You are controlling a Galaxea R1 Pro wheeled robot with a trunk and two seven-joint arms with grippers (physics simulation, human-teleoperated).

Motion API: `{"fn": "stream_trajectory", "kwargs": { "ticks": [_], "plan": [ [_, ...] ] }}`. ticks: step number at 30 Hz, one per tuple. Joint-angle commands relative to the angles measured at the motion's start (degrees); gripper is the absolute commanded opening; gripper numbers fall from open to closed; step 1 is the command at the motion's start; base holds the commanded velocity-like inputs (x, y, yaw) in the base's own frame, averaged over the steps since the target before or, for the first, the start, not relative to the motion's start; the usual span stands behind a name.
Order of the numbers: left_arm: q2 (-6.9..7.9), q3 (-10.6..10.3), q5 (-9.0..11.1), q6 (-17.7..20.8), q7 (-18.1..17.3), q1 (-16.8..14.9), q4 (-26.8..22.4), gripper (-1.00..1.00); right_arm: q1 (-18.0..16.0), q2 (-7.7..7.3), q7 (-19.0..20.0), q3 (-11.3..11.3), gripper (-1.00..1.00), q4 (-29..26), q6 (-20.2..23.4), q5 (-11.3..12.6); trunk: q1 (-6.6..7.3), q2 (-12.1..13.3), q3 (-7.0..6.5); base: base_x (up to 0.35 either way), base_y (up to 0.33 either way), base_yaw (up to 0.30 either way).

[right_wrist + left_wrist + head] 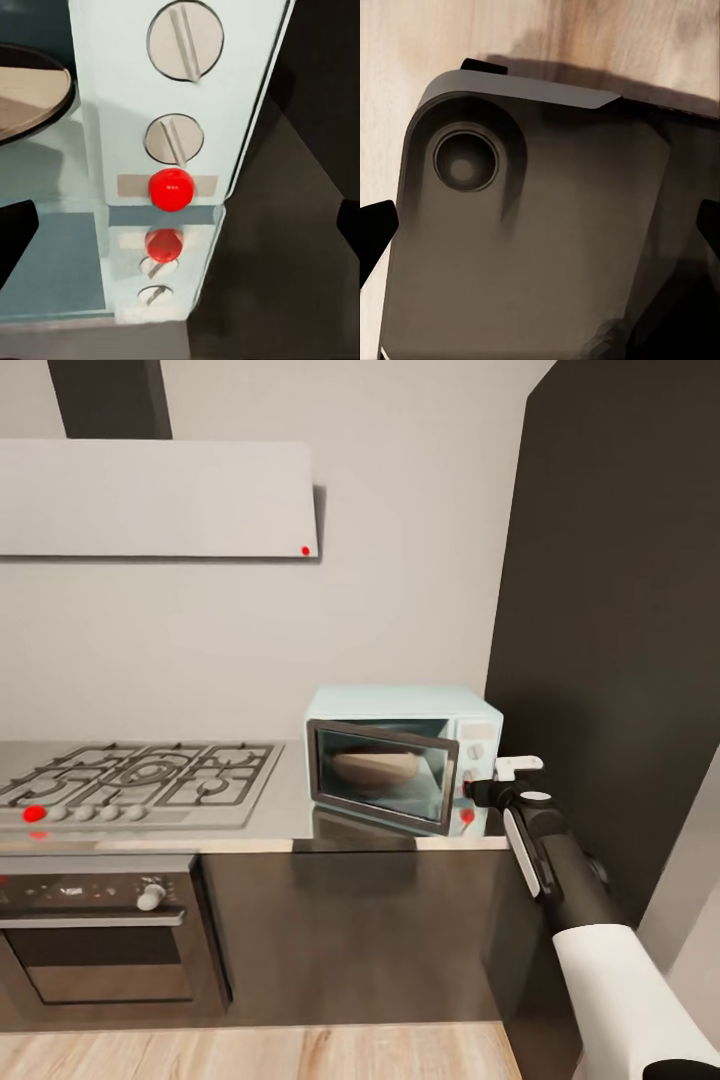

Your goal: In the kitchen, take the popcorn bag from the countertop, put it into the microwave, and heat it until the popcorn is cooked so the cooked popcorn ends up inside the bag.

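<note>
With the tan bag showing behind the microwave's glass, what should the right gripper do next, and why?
Probably ease the right gripper forward onto the round red button of the mint-white microwave. The tan-brown popcorn bag already sits inside, and the button lies straight ahead between the spread fingertips.

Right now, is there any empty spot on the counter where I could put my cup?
Yes: a bare strip of countertop lies between the gas hob and the microwave. Its slightly open door stands clear of that strip. Right of the microwave it is crowded: the right end effector sits at the knob panel, hard against the dark cabinet.
</note>
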State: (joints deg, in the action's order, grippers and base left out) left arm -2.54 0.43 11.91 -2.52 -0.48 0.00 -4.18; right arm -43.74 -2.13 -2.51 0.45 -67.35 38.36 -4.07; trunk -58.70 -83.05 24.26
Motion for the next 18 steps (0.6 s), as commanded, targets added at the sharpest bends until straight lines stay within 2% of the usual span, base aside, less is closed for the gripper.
{"fn": "stream_trajectory", "kwargs": {
  "ticks": [1,6,11,13,18],
  "plan": [
    [-0.01,0.0,0.4,-0.1,0.0,0.0,0.0,1.00,0.0,0.05,0.1,0.1,1.00,-0.1,0.3,-0.4,-0.03,0.0,0.06,0.317,0.000,0.000],
    [-0.01,0.0,0.4,-0.1,0.0,0.0,0.0,1.00,0.0,0.37,0.2,0.1,1.00,-0.2,0.3,-0.4,-0.03,0.0,0.06,0.218,0.000,0.000],
    [-0.01,0.1,0.5,-0.1,0.0,0.0,0.0,1.00,0.0,0.39,0.8,0.2,1.00,-0.3,0.3,0.2,-0.03,0.0,0.06,0.022,0.000,0.000],
    [0.01,0.3,0.3,-0.1,0.0,0.1,-0.1,1.00,0.0,0.55,0.8,0.2,1.00,-0.7,0.3,-0.9,-0.03,0.0,0.06,0.000,0.000,0.000],
    [-0.01,0.3,0.3,-0.1,0.0,0.1,-0.1,1.00,0.0,0.43,0.8,0.2,1.00,-0.8,0.4,-0.7,-0.03,0.0,0.06,0.000,0.000,0.000]
  ]
}}
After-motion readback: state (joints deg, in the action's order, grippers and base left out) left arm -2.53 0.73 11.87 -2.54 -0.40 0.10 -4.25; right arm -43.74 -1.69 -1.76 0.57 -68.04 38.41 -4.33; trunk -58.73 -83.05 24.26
